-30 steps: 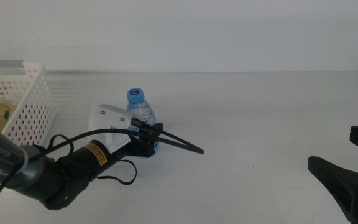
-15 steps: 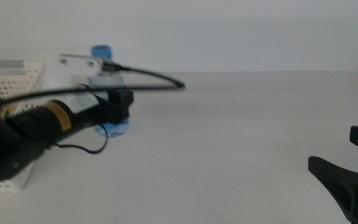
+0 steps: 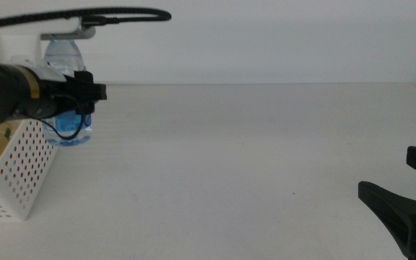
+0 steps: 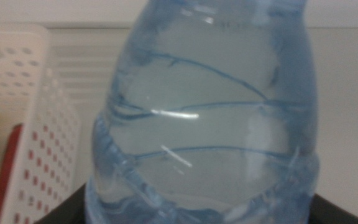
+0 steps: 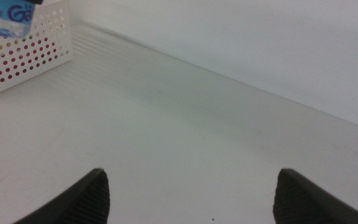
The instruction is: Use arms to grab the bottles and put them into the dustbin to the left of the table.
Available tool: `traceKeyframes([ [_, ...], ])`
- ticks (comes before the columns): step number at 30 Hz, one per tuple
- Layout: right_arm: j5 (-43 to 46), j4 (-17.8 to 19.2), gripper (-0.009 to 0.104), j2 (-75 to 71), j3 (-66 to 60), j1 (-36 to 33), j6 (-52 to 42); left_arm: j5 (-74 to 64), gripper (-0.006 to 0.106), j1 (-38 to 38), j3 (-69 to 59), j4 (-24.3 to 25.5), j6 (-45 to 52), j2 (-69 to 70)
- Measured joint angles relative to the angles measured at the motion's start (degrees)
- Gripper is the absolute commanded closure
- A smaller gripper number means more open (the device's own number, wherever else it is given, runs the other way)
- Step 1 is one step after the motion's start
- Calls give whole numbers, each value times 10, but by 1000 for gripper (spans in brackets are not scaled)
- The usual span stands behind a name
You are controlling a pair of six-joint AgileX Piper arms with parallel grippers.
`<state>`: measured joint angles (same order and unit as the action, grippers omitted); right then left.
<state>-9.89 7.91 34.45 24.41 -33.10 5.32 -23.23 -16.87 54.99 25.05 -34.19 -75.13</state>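
A: What is the biggest thing on view?

B: The table, wide and white. It stretches out ahead of the right gripper's fingertips and lies below the left gripper's fingers.

A: And after that?

B: The dustbin, a white basket with round holes in its walls. It sits just beside and below the left gripper's fingers, on their outer side, at the table's left edge. Through the holes and over the rim something red and yellowish shows inside. The left wrist view has the same basket close beside the fingers.

A: Where is the water bottle?

B: The water bottle is between the left gripper's fingers, pinched around its middle and held upright, clear of the tabletop, right at the basket's near wall. In the left wrist view the clear bluish bottle fills nearly everything, its middle held between the two dark jaws.

A: What about the right gripper?

B: It waits high over the table's right side, near the bottom edge of the middle view, well apart from bottle and basket. Its fingers are spread wide with only bare table between them.
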Motion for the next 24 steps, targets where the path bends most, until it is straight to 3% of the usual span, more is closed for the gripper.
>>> traceKeyframes([
  [9,0,0,20,0,0,0,0,-22,105,0,20,-13,37,0],
  [12,0,0,20,0,0,0,0,-88,105,9,47,-82,121,-6],
  [18,0,0,20,0,0,0,0,-255,105,60,146,-272,409,-44],
  [24,0,0,20,0,0,0,0,-334,105,113,216,-297,443,-72],
])
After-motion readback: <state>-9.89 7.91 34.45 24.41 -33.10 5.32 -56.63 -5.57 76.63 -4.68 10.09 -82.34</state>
